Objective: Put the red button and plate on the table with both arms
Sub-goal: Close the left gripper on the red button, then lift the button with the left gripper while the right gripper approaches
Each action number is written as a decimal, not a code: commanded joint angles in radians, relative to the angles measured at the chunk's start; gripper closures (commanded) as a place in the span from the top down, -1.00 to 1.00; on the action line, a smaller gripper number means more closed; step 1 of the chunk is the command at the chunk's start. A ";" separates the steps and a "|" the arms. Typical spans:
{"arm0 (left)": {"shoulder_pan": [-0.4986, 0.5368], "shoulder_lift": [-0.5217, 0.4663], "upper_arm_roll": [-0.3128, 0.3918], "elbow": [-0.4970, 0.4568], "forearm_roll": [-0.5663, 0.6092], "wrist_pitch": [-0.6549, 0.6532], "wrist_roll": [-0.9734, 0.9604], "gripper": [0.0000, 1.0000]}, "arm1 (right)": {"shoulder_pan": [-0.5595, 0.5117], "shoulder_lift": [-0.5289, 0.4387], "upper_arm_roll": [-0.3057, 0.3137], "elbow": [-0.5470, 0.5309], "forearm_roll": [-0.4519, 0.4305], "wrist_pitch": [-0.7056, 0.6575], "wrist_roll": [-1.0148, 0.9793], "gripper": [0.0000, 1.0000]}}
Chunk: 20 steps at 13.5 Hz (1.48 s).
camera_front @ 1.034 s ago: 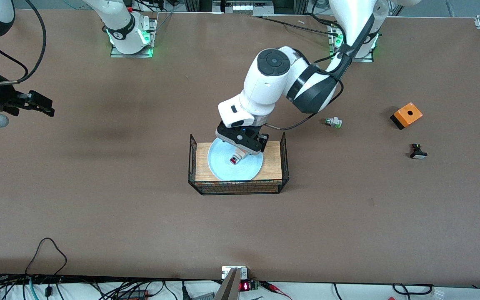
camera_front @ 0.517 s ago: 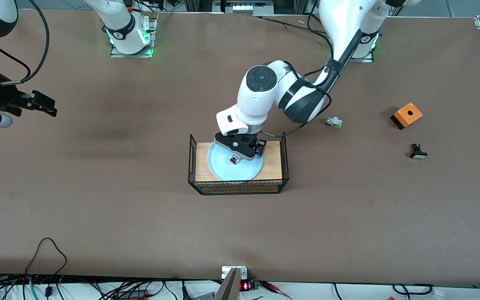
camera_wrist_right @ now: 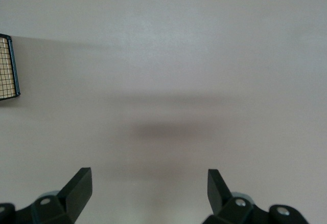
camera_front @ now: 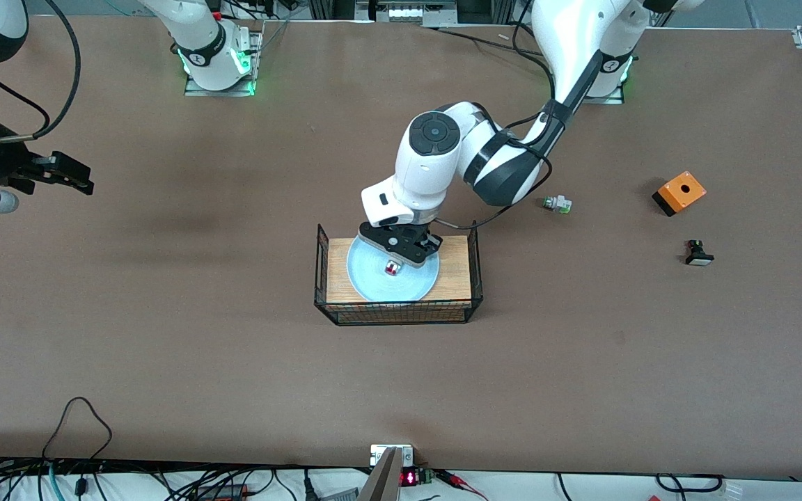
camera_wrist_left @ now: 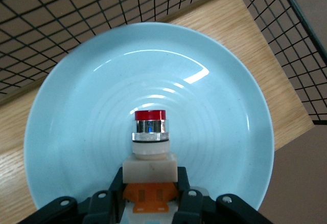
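Two grippers: left gripper (camera_wrist_left: 151, 203) pinching tiny white red-capped button (camera_wrist_left: 150, 147) on pale-blue round plate (camera_front: 366, 278), lift straight up w/o nudging plate; right gripper (camera_wrist_right: 149, 188) wide, waits over brown surface (camera_front: 164, 334).

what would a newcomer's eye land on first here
The left gripper reaches into the wire basket in the middle of the table, shut on the red button over the plate. The right gripper waits open over bare table at the right arm's end.
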 commanded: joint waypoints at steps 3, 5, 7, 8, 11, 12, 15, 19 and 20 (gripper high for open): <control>-0.009 -0.098 0.003 0.041 -0.012 -0.137 -0.006 -0.87 | 0.006 0.002 0.002 0.012 0.000 -0.012 0.005 1.00; 0.023 -0.181 0.013 0.041 -0.075 -0.263 -0.004 -0.88 | 0.006 0.002 0.002 0.012 0.000 -0.012 0.005 1.00; 0.121 -0.242 0.005 0.039 -0.089 -0.392 0.002 -0.88 | 0.006 0.002 0.002 0.010 0.001 -0.014 0.014 1.00; 0.152 -0.259 0.006 0.041 -0.087 -0.441 0.003 -0.88 | 0.006 0.002 0.003 0.010 0.001 -0.014 0.040 1.00; 0.288 -0.282 0.003 0.028 -0.083 -0.594 0.029 -0.88 | 0.028 0.004 0.003 0.007 0.058 -0.015 0.174 1.00; 0.324 -0.276 0.008 0.019 -0.078 -0.621 0.101 -0.88 | 0.049 0.005 0.003 0.006 0.073 -0.015 0.230 1.00; 0.459 -0.253 0.013 -0.054 -0.075 -0.607 0.273 -0.88 | 0.176 0.033 0.003 0.009 0.089 -0.009 0.411 1.00; 0.611 -0.242 0.016 -0.269 -0.061 -0.356 0.469 -0.88 | 0.391 0.103 0.005 0.032 0.087 0.048 0.787 1.00; 0.634 -0.242 0.016 -0.327 -0.049 -0.286 0.490 -0.88 | 0.434 0.129 0.005 0.039 0.089 0.071 0.925 1.00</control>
